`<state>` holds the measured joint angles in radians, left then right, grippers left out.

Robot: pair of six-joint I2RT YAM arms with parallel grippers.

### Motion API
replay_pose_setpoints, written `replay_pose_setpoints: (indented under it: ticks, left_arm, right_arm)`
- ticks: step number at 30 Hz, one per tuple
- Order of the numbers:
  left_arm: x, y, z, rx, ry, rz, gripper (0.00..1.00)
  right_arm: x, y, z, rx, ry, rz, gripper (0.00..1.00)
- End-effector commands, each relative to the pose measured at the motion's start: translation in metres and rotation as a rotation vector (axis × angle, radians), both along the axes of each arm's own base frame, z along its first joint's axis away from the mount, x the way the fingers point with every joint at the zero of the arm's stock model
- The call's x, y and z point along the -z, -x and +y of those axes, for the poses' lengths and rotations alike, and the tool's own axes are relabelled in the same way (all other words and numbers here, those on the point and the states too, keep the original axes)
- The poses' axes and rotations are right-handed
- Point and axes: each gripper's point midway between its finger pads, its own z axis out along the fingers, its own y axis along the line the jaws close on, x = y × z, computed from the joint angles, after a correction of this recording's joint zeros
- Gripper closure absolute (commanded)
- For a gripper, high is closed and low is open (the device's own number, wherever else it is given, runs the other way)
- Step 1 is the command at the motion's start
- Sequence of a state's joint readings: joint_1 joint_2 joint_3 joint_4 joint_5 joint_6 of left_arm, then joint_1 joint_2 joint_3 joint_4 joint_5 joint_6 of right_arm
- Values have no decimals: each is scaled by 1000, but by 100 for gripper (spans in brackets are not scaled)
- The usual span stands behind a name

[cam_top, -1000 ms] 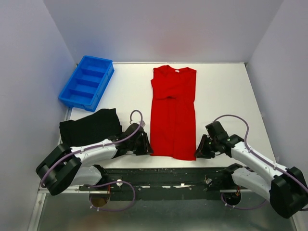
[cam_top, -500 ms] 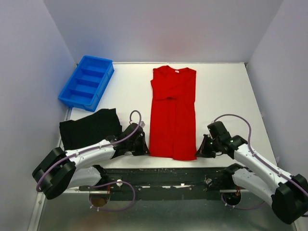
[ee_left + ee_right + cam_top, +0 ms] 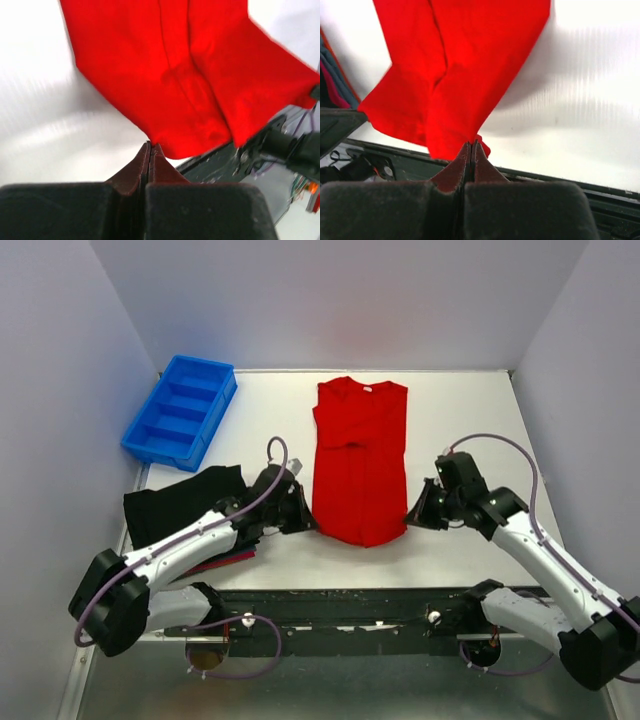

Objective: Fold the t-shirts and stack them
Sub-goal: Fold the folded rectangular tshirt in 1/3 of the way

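Note:
The bright red t-shirt [image 3: 358, 455] lies lengthwise on the white table, collar at the far end. Its near hem is lifted off the table and sags between my two grippers. My left gripper [image 3: 308, 524] is shut on the hem's left corner [image 3: 156, 142]. My right gripper [image 3: 410, 519] is shut on the hem's right corner [image 3: 476, 141]. The red cloth hangs in front of both wrist cameras [image 3: 190, 80] [image 3: 460, 65]. A folded black t-shirt [image 3: 185, 502] lies at the near left, with a dark-red one [image 3: 225, 562] showing under my left arm.
A blue plastic compartment bin [image 3: 181, 410] stands at the far left of the table [image 3: 470, 430]. Grey walls close in both sides and the back. The black rail with the arm bases [image 3: 350, 605] runs along the near edge.
Both grippers have risen and moved away from the near edge, carrying the shirt's near hem up and toward the collar. The hem no longer lies flat.

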<state>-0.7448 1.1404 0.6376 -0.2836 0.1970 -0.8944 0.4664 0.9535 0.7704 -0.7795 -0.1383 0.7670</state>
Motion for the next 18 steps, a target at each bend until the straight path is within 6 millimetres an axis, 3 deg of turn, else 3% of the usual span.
replay_pose_setpoints:
  ticks: [1,4,7,18]
  left_arm:
    - [-25,-56,0,-38,32,-63,100]
    - [-42,-95,3,-74,-2,-114,100]
    - [-41,-123,4,-103,-10,-120,100]
    - [-17,-198,1,-158,-68,-97,100]
  right_arm:
    - [-19,-42,-7,41,75,-65,99]
    - [-16,-67,-7,53,79,-31,99]
    - [-13,-94,-9,76,87,-20,99]
    - [-1,-174,-15,102,109,23,99]
